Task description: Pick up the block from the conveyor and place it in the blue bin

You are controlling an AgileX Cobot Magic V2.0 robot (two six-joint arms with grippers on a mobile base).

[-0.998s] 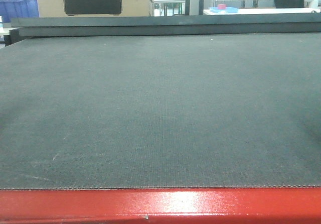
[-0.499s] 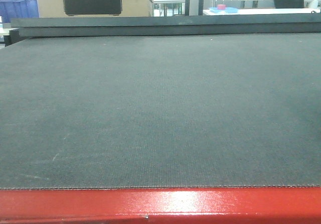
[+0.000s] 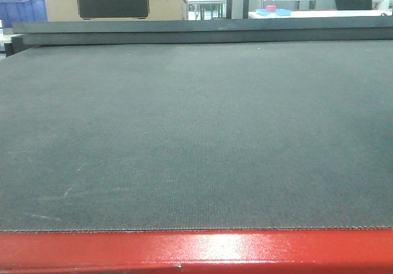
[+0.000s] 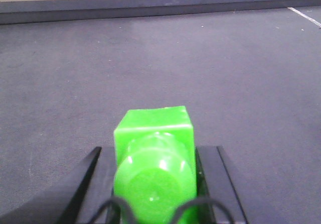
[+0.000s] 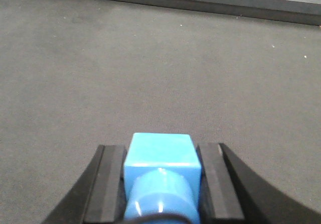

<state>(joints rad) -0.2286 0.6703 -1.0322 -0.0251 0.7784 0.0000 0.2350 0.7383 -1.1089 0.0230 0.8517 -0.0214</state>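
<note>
Nothing shifts in front view since a second ago: conveyor point(image 3: 196, 133) bare, dark woven belt, glossy red edge point(image 3: 196, 249). Right hand point(image 5: 161, 147) clamped on block point(image 5: 160, 158), lower centre of right wrist view. Smooth blue cube, round stud toward camera, likely gripped for carry to bin. Left hand point(image 4: 154, 149) likewise clamped on green block point(image 4: 153, 128).
</note>
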